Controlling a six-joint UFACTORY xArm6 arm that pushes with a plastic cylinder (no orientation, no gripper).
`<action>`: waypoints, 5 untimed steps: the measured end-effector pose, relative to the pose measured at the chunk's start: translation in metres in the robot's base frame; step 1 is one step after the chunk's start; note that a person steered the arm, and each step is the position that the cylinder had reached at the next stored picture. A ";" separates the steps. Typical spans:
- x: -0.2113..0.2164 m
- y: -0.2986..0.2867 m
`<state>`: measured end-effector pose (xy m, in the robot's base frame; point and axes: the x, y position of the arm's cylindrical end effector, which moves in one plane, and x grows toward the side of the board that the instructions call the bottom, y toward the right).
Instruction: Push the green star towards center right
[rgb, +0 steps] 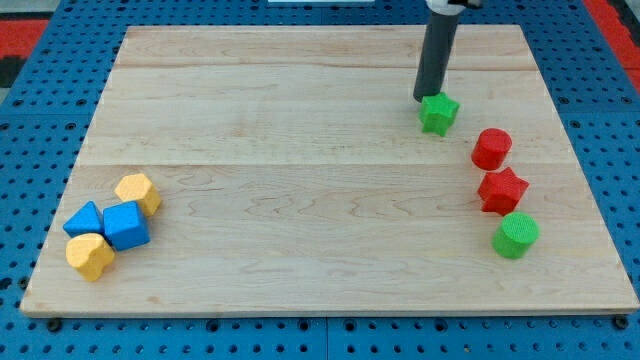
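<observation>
The green star lies on the wooden board, right of the middle and in the upper half. My tip stands just above and slightly left of the star, touching or nearly touching its top edge. The dark rod rises from there out of the view's top.
A red cylinder, a red star and a green cylinder stand in a column at the right, below and right of the green star. Two yellow blocks and two blue blocks cluster at the lower left.
</observation>
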<state>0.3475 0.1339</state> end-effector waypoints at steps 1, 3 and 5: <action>0.018 -0.022; 0.051 -0.047; 0.033 0.005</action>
